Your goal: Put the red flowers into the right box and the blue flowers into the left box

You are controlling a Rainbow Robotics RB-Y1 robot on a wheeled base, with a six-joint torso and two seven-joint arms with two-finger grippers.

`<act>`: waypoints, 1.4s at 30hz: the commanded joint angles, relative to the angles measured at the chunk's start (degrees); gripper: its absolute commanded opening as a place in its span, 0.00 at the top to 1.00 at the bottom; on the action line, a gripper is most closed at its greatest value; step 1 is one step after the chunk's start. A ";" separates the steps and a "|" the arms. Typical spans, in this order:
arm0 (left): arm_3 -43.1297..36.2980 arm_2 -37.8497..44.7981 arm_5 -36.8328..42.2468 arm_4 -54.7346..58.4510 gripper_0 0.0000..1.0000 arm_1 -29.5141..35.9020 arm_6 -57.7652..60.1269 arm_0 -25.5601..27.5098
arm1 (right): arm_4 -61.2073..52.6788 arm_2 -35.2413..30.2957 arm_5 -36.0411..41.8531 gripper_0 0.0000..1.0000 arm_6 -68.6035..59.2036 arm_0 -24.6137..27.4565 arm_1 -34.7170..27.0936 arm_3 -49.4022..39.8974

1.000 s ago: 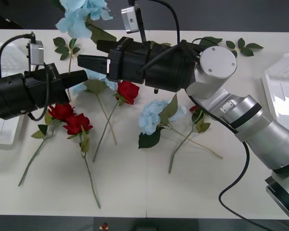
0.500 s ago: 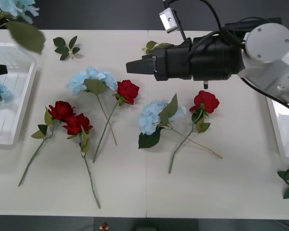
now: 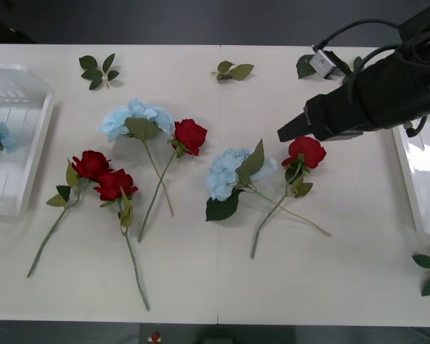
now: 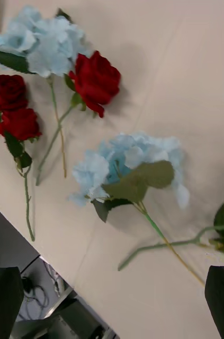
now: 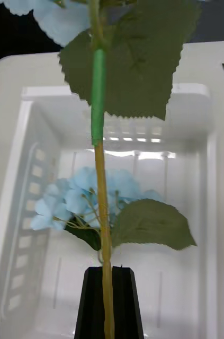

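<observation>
The shallow white translucent plastic left box (image 3: 18, 143) was cut off by the left edge of the front view, with part of a pale blue bloom and a leaf showing inside it at mid-left. The left wrist view looked down into this box (image 5: 32, 175), where one pale blue hydrangea-like flower (image 5: 85, 198) with a large green leaf lay on the floor. Above it, the left gripper (image 5: 108, 296) had its black jaws closed on the thin stem of another blue flower (image 5: 98, 95), whose bloom was cut off at the top of that frame.

The matching white right box (image 3: 423, 165) was partly hidden behind the black right arm at the right edge of the front view; its contents could not be made out. The right gripper (image 3: 290, 131) hovered just above a red artificial rose (image 3: 306, 150), and the right wrist view showed its jaws spread wide and empty at the bottom corners.

On the pale table (image 3: 215, 272), three more red roses (image 3: 190, 135) and two blue flower clusters (image 3: 226, 172) lay in the middle. Loose green leaf sprigs (image 3: 97, 69) lay along the top. No writing was legible.
</observation>
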 commanded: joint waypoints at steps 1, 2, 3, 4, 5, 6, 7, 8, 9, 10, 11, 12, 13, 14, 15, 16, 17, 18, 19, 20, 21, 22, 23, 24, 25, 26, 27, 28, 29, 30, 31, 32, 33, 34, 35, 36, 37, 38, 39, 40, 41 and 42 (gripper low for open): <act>3.52 -2.25 -6.26 -4.60 1.00 2.19 0.43 -0.81 | 4.56 0.19 5.02 0.00 -12.44 -2.26 -0.92 -1.05; 4.58 -2.86 -7.93 -5.30 1.00 2.19 0.60 -0.81 | 6.23 0.72 7.04 0.00 -14.29 -2.26 -1.01 -0.97; 5.10 -3.21 -8.72 -5.56 1.00 2.19 0.78 -0.81 | 7.11 1.07 7.92 0.00 -15.17 -2.26 -1.01 -0.79; 6.33 -4.09 -10.21 -6.27 1.00 2.19 1.04 -0.81 | 8.95 2.30 9.06 0.00 -16.66 -2.34 -0.92 -0.53; 7.21 -4.88 -11.27 -6.36 1.00 2.01 1.31 -0.81 | 10.54 3.53 9.24 0.00 -18.07 -2.26 -0.48 -0.26; 7.74 -5.41 -11.62 -6.44 1.00 1.83 1.48 -0.81 | 11.94 4.59 9.15 0.00 -19.39 -2.34 -0.04 0.00; 8.09 -5.85 -11.71 -6.62 1.00 1.57 1.75 -0.81 | 13.26 5.47 9.15 0.00 -20.88 -2.34 0.58 0.53; 8.18 -6.29 -11.71 -7.06 1.00 1.04 2.01 -0.81 | 15.28 6.87 8.54 0.00 -22.37 -2.34 1.63 1.41; 8.27 -6.46 -11.71 -7.32 1.00 0.69 2.27 -0.72 | 16.51 7.58 8.01 0.00 -23.34 -2.34 2.33 2.11; 8.36 -6.55 -11.71 -7.59 1.00 0.34 2.45 -0.64 | 17.65 8.28 7.66 0.00 -24.57 -2.34 3.21 2.99; 8.44 -6.73 -11.71 -7.94 1.00 -0.19 2.54 -0.37 | 19.15 9.07 7.13 0.00 -25.45 -2.34 4.36 4.04; 8.36 -6.99 -11.71 -8.20 1.00 -0.63 2.63 -0.11 | 20.20 9.25 7.04 0.00 -26.68 -2.34 5.15 5.10; 8.44 -7.17 -11.71 -8.46 1.00 -1.24 2.80 0.15 | 21.70 9.68 7.04 0.00 -27.30 -2.34 6.55 6.50; 8.44 -7.17 -11.71 -8.64 1.00 -1.42 2.89 0.42 | 22.14 9.68 7.04 0.00 -27.65 -2.43 7.08 7.12; 8.44 -7.34 -11.71 -8.82 1.00 -2.03 3.07 0.77 | 23.54 9.68 7.31 0.00 -27.56 -2.43 8.49 8.53; 8.44 -7.52 -11.71 -8.99 1.00 -2.47 3.07 1.03 | 24.77 9.68 7.48 0.00 -27.30 -2.52 9.72 9.49; 8.44 -7.70 -11.71 -9.26 1.00 -3.00 3.33 1.38 | 26.27 9.68 7.92 0.00 -27.30 -2.52 11.21 10.55; 8.44 -7.78 -11.71 -9.52 1.00 -3.35 3.50 1.65 | 27.59 9.77 8.01 0.00 -27.03 -2.52 12.35 11.16; 8.44 -7.87 -11.71 -9.70 1.00 -3.70 3.59 1.82 | 28.64 9.68 8.01 0.00 -27.03 -2.52 13.32 11.69; 8.44 -7.87 -11.71 -9.78 1.00 -3.88 3.68 1.91 | 29.61 9.77 8.10 0.00 -27.03 -2.52 14.29 12.22; 8.44 -8.05 -11.71 -9.96 1.00 -4.05 3.77 2.09 | 30.75 9.77 8.10 0.00 -26.94 -2.52 15.69 13.18; 8.44 -8.13 -11.71 -10.05 1.00 -4.05 3.86 2.09 | 31.19 9.77 8.10 0.00 -26.86 -2.52 16.13 13.54; 8.44 -8.31 -11.71 -10.05 0.98 -4.05 3.94 2.18 | 31.72 9.77 8.10 0.00 -26.77 -2.52 16.92 14.33; 8.44 -8.31 -11.71 -9.78 0.92 -4.05 3.94 2.18 | 32.07 9.86 8.19 0.00 -26.77 -2.52 17.36 14.85; 8.44 -8.31 -11.71 -9.43 0.85 -4.05 3.94 2.26 | 32.42 10.12 8.10 0.00 -26.68 -2.52 17.80 15.38; 8.44 -8.31 -11.71 -9.26 0.77 -4.14 4.03 2.26 | 32.86 10.48 8.10 0.00 -26.59 -2.78 18.07 15.73; 8.44 -8.31 -11.71 -9.08 0.69 -4.05 3.94 2.26 | 33.83 11.71 8.10 0.00 -26.50 -3.05 18.42 16.35; 8.44 -8.31 -11.71 -8.90 0.66 -4.05 3.94 2.35 | 34.18 12.32 8.10 0.00 -26.59 -3.22 18.51 16.52; 8.36 -8.31 -11.62 -8.55 0.62 -4.05 3.94 2.35 | 34.71 13.55 7.75 0.00 -26.68 -3.66 18.86 17.14; 8.44 -8.22 -11.53 -8.03 0.59 -4.05 3.94 2.35 | 35.23 14.69 7.13 0.00 -26.77 -4.01 19.21 17.75; 8.44 -8.13 -11.44 -7.50 0.58 -4.05 3.94 2.35 | 35.32 15.05 6.78 0.00 -26.94 -4.01 19.47 18.19; 8.44 -8.13 -11.44 -7.50 0.58 -4.05 3.94 2.35 | 35.32 15.05 6.78 0.00 -26.94 -4.01 19.47 18.19; 8.36 -6.99 -9.16 -4.51 0.47 -3.97 3.68 2.35 | 35.67 15.13 5.90 0.00 -26.50 -4.10 20.61 19.95; 8.18 -6.55 -8.45 -3.81 0.44 -3.97 3.68 2.18 | 35.67 15.13 5.81 0.00 -26.50 -4.10 20.79 20.22; 7.39 -5.76 -6.35 -2.14 0.36 -3.79 3.33 2.00 | 36.02 15.13 5.64 0.00 -26.42 -4.28 21.41 21.01; 6.60 -5.32 -4.68 -1.17 0.32 -3.53 3.24 1.82 | 36.29 15.22 5.64 0.00 -26.42 -4.37 21.85 21.36; 5.54 -4.97 -2.65 -0.20 0.29 -3.26 3.07 1.47 | 36.64 15.22 5.72 0.00 -26.33 -4.37 22.28 21.89; 3.96 -4.53 0.16 1.12 0.26 -2.74 2.89 1.03 | 36.90 15.22 5.64 0.00 -26.33 -4.54 22.81 22.41; 2.29 -4.09 3.06 2.35 0.25 -2.30 2.80 0.59 | 37.08 15.22 5.55 0.00 -26.24 -4.72 23.25 23.12; 0.97 -3.83 5.26 3.40 0.24 -1.86 2.89 0.07 | 37.17 15.22 5.55 0.00 -26.15 -4.72 23.60 23.56; 0.09 -3.65 6.57 4.02 0.24 -1.68 2.89 -0.29 | 37.17 15.22 5.37 0.00 -26.07 -4.72 23.87 23.82; -1.84 -3.30 9.83 5.86 0.23 -1.15 3.15 -1.34 | 37.34 15.22 4.93 0.00 -25.98 -4.72 24.31 24.52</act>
